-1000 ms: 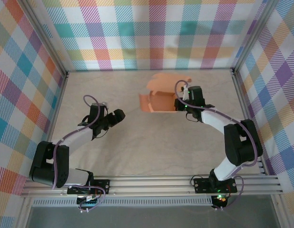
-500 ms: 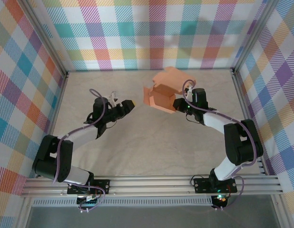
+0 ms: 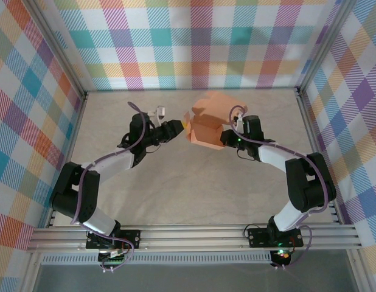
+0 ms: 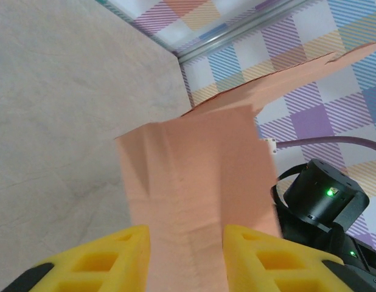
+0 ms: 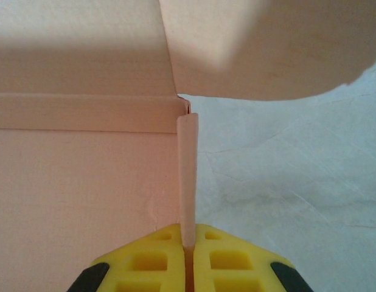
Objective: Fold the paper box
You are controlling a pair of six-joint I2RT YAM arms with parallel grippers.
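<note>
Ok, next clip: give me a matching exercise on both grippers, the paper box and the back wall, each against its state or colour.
Column one:
1. left gripper
2. right gripper
3. paper box
4. back wall

Column two:
A. multicoloured plaid
B. jaws shut on a thin card edge
C. salmon-orange, between the two arms
D. jaws open, a card panel in the gap

Pairs: 1-D, 2-B, 3-C, 4-A

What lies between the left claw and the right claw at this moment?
Only the paper box: in the top view it spans the gap, right claw shut on one edge, left claw open at the opposite flap.
</note>
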